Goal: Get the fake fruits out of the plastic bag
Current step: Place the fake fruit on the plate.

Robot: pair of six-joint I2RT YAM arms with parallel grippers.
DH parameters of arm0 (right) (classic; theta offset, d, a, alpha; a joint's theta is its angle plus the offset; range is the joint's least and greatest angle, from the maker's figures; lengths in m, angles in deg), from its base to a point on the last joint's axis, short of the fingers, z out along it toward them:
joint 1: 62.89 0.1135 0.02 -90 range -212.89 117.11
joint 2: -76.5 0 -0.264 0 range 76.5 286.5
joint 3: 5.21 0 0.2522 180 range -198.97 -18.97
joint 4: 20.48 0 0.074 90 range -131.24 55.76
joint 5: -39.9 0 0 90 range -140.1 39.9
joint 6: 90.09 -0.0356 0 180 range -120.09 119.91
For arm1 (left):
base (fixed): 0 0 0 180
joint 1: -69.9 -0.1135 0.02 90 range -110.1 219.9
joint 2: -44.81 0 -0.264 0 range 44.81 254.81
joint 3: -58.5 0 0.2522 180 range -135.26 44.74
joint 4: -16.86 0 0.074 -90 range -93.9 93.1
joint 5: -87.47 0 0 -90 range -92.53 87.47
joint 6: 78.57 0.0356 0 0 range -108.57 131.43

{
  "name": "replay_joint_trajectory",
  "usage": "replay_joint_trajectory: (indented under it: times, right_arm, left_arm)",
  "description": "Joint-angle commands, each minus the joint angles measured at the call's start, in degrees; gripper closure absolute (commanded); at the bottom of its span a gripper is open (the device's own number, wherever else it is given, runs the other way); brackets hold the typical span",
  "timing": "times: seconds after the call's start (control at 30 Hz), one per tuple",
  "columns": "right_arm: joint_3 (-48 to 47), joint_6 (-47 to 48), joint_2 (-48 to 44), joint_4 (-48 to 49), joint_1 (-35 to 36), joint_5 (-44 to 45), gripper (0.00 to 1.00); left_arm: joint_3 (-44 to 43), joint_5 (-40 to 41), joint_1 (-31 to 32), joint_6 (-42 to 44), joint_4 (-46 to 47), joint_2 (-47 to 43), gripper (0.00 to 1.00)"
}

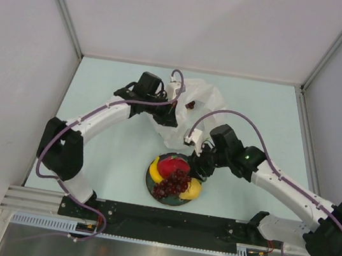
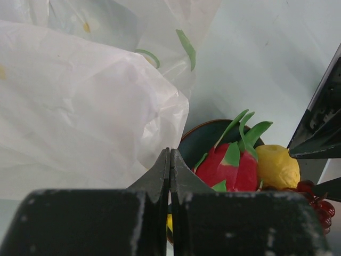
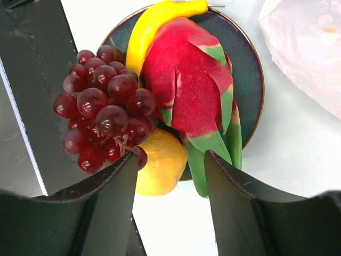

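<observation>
The fake fruits lie together on a round dark plate (image 1: 149, 186): a banana (image 1: 153, 171), a red dragon fruit (image 1: 173, 165), a dark red grape bunch (image 1: 173, 182) and a lemon (image 1: 193, 189). The wrist view over the plate shows the banana (image 3: 154, 21), dragon fruit (image 3: 186, 80), grapes (image 3: 104, 112) and lemon (image 3: 160, 165) close up. My right gripper (image 3: 171, 157) hangs open well above the plate's far right side, holding nothing. Behind the plate, the wrinkly white plastic bag (image 1: 203, 104) converges on my left gripper (image 2: 170, 152), which is shut at its edge.
White walls close in the pale green table (image 1: 99, 91) on three sides. The black base rail (image 1: 157, 219) runs along the near edge. A small dark red spot (image 1: 190, 105) shows on the bag. The right arm's dark fingers (image 2: 319, 122) show beside the plate (image 2: 200, 138) in the left wrist view.
</observation>
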Motion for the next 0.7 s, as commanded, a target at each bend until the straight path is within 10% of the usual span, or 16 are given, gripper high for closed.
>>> replay_joint_trajectory:
  times: [0.0,0.67]
  right_arm:
    - [-2.36,-0.20,0.52,-1.19,-1.19,1.48,0.38]
    - [-12.72,-5.83,4.73,8.88,-11.65,4.65,0.25]
  left_arm:
    - [-2.87,-2.54,-0.15,-2.40,1.29,0.31,1.00]
    - [-7.78,-2.45,-0.32,1.38,-6.26,0.13,1.00]
